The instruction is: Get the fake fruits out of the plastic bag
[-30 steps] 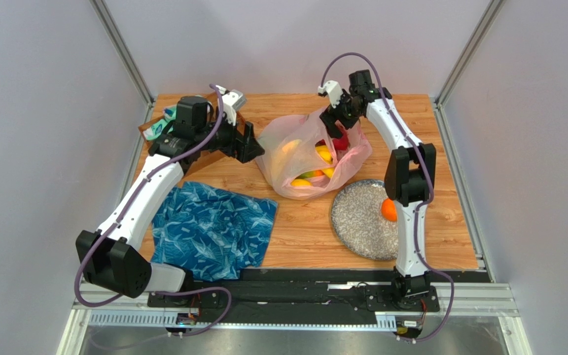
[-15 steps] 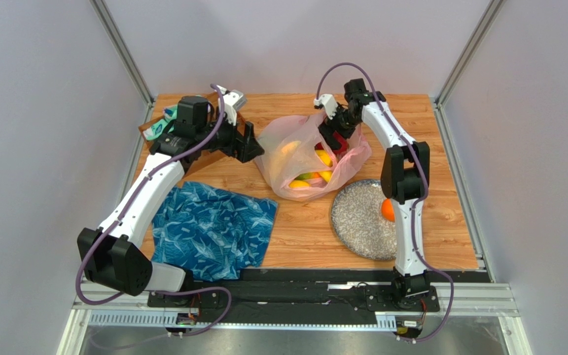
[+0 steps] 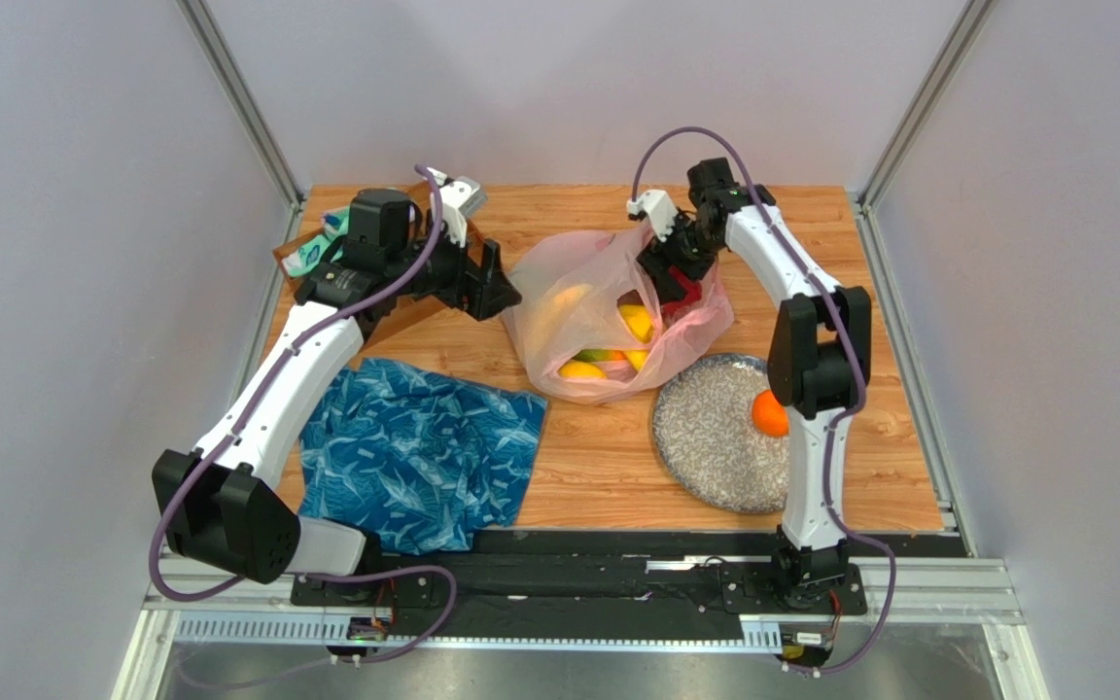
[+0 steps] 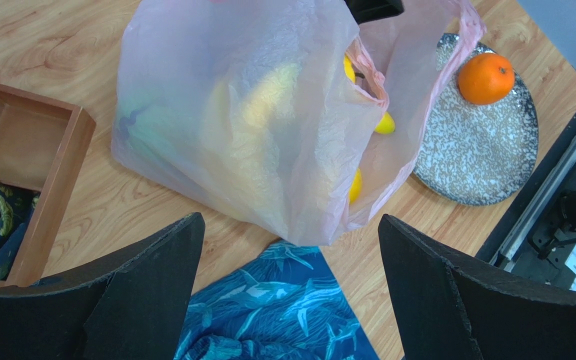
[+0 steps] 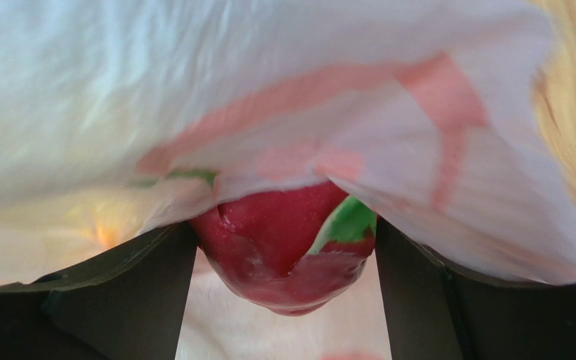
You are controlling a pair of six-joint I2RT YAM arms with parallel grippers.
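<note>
By my reckoning the job is barely begun. One orange lies on the speckled plate at the near right of the surface, and as far as I can see it is the only fruit out of the plastic bag. The bag slumps in the middle of the surface, toward the far side, with its mouth turned to the right.

Through the thin pink film I make out several yellow pieces, a paler yellow one pressed against the left wall, and a faint green shape beside it. I can't count them or name each one.

The right jaws are inside the bag's mouth, one on each side of a red dragon fruit, with film draped over it. They look to touch it on both sides, but I can't tell whether they have clamped. The left jaws stand wide apart with nothing between them, hanging just left of the bag.

I judge the dragon fruit to be the piece in hand, with the yellow and green ones left after it. The plate holds only the orange. The visible compartment of a wooden tray at the far left holds no fruit.
</note>
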